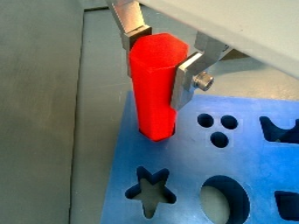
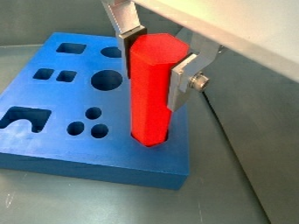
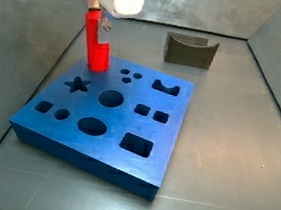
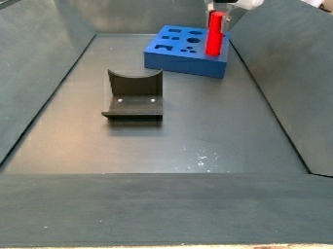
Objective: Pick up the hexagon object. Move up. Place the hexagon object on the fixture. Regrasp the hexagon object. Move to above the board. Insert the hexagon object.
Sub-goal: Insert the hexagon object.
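1. The gripper (image 1: pixel 158 54) is above one corner of the big blue board with cut-out holes (image 3: pixel 106 122). Its two flat silver fingers (image 2: pixel 184 83) squeeze the upper part of the red-orange rod with flat sides (image 1: pixel 153 87), one on each side.
2. The red-orange rod (image 2: pixel 152 87) stands straight up. In both wrist views its bottom end meets the top of the blue board (image 2: pixel 70 122) near a corner edge. I cannot tell if it has gone into a hole or only sits on top.
3. In a side view the rod (image 3: pixel 94 44) is at the board corner near a star-shaped hole (image 3: pixel 78 84). Round, square and other holes lie open across the rest of the board.
4. The small dark block with a curved notch, the fixture (image 3: pixel 189 50), sits on the grey bench (image 4: pixel 196 136), well apart from the board (image 4: pixel 182 51). Nothing lies in it.
5. Grey walls (image 4: pixel 39 78) stand around the bench.
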Available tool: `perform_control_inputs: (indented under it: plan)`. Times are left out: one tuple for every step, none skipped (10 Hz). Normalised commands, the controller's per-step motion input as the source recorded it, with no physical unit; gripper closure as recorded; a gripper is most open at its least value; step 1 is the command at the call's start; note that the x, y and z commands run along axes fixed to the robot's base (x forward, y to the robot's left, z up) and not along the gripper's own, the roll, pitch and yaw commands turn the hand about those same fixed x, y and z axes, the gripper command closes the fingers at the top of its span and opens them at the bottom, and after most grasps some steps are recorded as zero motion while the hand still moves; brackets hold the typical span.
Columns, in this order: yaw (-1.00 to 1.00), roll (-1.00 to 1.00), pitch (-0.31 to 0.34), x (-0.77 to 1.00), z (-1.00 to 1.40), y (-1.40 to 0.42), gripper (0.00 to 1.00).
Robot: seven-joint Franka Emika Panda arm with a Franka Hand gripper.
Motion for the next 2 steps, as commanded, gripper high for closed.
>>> perform_control_inputs:
  plan:
    - [0.0,0.0,0.011,0.03,0.0,0.0,1.0]
    - [0.0,0.0,0.0,0.0,0.0,0.0,1.0]
